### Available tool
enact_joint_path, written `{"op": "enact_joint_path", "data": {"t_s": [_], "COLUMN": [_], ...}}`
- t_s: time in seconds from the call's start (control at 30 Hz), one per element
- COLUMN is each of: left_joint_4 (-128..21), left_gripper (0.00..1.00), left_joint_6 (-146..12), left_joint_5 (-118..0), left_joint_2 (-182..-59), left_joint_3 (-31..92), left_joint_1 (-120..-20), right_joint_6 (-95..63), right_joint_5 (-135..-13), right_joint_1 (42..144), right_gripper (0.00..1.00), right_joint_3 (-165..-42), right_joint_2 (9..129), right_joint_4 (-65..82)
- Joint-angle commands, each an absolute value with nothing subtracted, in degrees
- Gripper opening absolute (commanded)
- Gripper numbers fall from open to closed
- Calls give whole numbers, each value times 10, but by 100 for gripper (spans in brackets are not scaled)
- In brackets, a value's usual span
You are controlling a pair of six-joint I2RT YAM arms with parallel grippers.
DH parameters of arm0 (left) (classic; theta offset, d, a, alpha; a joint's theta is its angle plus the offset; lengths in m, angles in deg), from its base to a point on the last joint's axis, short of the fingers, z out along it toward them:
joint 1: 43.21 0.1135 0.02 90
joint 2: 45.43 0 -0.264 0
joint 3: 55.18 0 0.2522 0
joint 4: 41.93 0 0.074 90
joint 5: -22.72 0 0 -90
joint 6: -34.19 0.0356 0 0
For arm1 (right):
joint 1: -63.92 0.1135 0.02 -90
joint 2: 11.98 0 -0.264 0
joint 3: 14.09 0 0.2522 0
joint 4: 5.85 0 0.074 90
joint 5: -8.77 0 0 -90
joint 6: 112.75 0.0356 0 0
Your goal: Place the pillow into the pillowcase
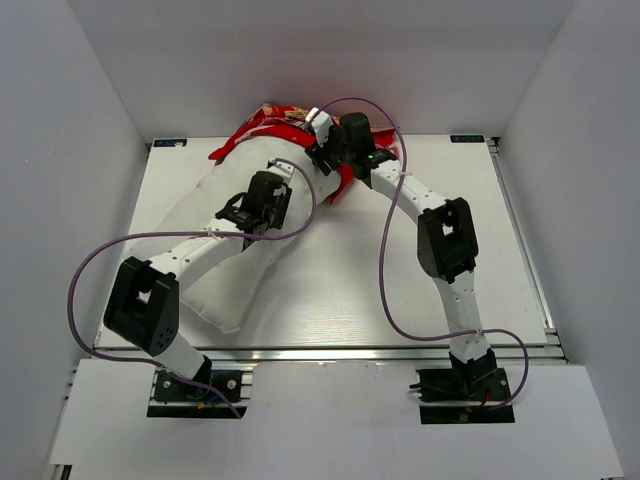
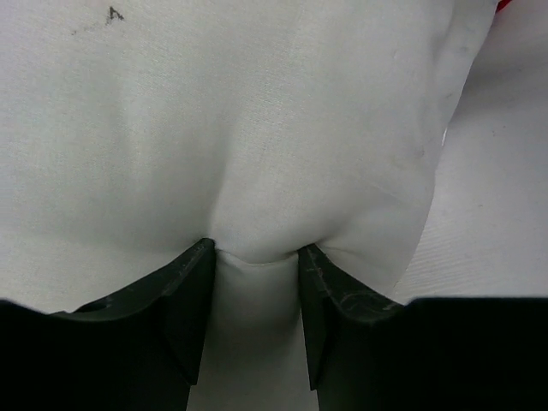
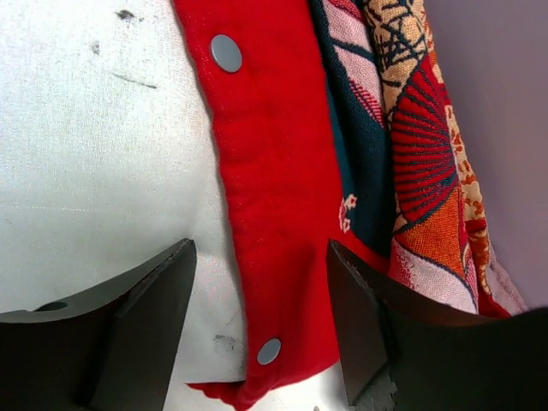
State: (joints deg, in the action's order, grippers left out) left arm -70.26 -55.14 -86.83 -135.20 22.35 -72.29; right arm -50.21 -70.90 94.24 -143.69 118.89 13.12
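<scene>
**ITEM: pillow at pillowcase mouth, risks & clearance**

**Location.** Pillow (image 1: 235, 285) lies diag. on table (image 1: 330, 290). Near corner points toward L base; far end meets the pillowcase (image 1: 262, 125). Pillowcase is bunched at table's far edge, close to back wall (image 1: 320, 60). Most of pillow is bare and only the far end looks covered, so est. early stage.

**L gripper** (image 2: 257, 261): closing on a ridge of pillow fabric, mid-body. Stuffing bulges above the fingers.

**R gripper** (image 3: 261, 253): jaws wide, straddling the red hem (image 3: 274, 197) w/ snaps (image 3: 226, 53). One finger sits over white pillow, the other over the printed side. Nothing clamped.

**Risks (judged):**
- R closes and takes pillow fabric along w/ hem. Mouth gets pinned to pillow and can't slide on.
- L is closing on only a fold of cover. A fwd push may slip, or buckle the stuffing rather than advance it.
- Pillowcase is loose, not anchored. A push likely shoves the whole bundle at the wall instead of filling it.
- Hem rolls under, so pillow corner snags at mouth.
- Purple cable (image 1: 90, 270) loops by L arm and could drag on pillow. Contact can't be told.

**Room:**
- Far side is tight: pillowcase at rear edge, wall close behind.
- L side: pillow near table's L edge.
- Open table lies to R of pillow and along near edge, so best slack for drawing the pillowcase on is toward near/R.
</scene>
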Motion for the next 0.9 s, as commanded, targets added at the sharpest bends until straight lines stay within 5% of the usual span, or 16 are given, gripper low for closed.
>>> {"op": "enact_joint_path", "data": {"t_s": [0.0, 0.2, 0.23, 0.37, 0.63, 0.87], "left_joint_4": [-698, -707, -706, -705, -676, -655], "left_gripper": [51, 23, 18, 9, 0, 0], "left_joint_6": [-551, -577, -579, -584, -602, -618], "left_joint_5": [-857, -857, -859, -862, -827, -780], "left_joint_2": [-1339, -1317, -1313, -1304, -1295, -1231], "left_joint_3": [209, 176, 166, 160, 189, 229], "left_joint_1": [-722, -722, -721, -718, -688, -686], "right_joint_6": [-508, -511, -511, -489, -446, -319], "right_joint_5": [-729, -739, -725, -634, -496, -439], "right_joint_1": [944, 941, 939, 930, 1015, 1059], "right_gripper": [66, 42, 27, 0, 0, 0], "right_joint_3": [-1471, -1488, -1488, -1470, -1297, -1352], "right_joint_2": [1206, 1228, 1228, 1184, 986, 995], "right_joint_4": [119, 114, 119, 166, 204, 263]}}
